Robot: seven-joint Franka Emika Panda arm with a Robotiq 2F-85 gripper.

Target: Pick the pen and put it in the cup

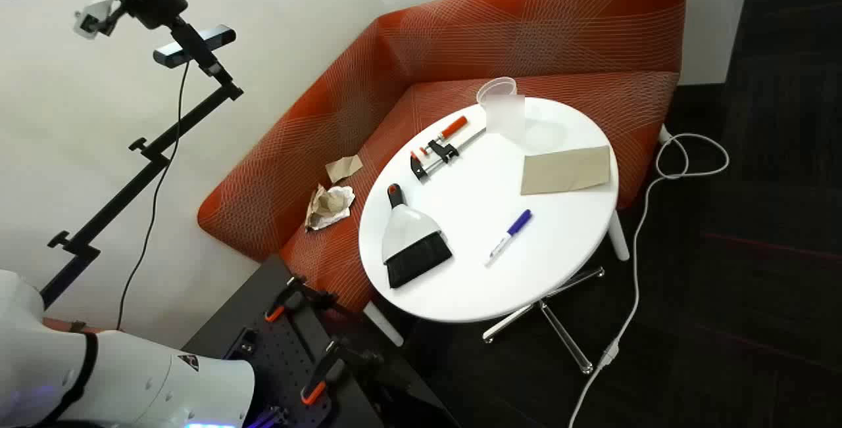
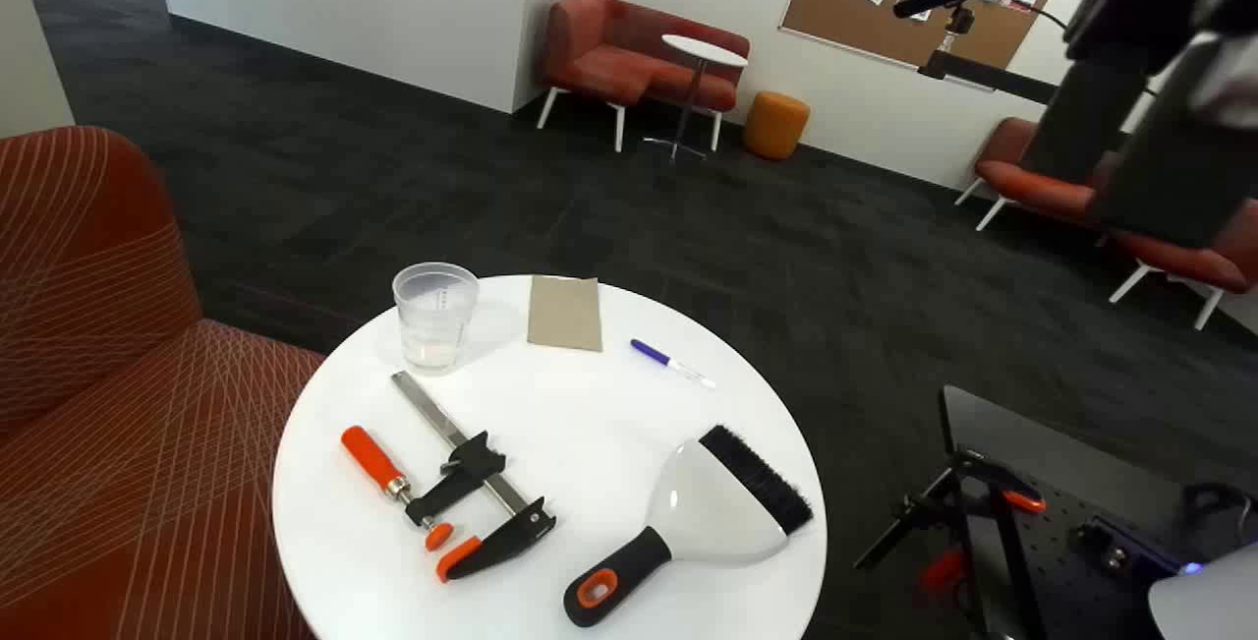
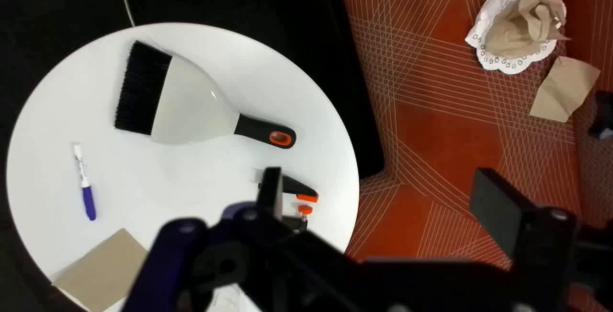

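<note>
The pen has a blue cap and a pale slim body. It lies flat on the white round table and also shows in an exterior view and in the wrist view. The cup is clear plastic and stands upright near the table's edge; it also shows in an exterior view. In the wrist view only a whitish part of it shows past the gripper. My gripper is open and empty, high above the table and apart from both; its fingers also show in an exterior view.
A dustpan-like brush and an orange-handled clamp lie on the table. A brown paper piece lies between pen and cup. A red couch curves behind the table, with crumpled paper on its seat. A camera arm stands by the wall.
</note>
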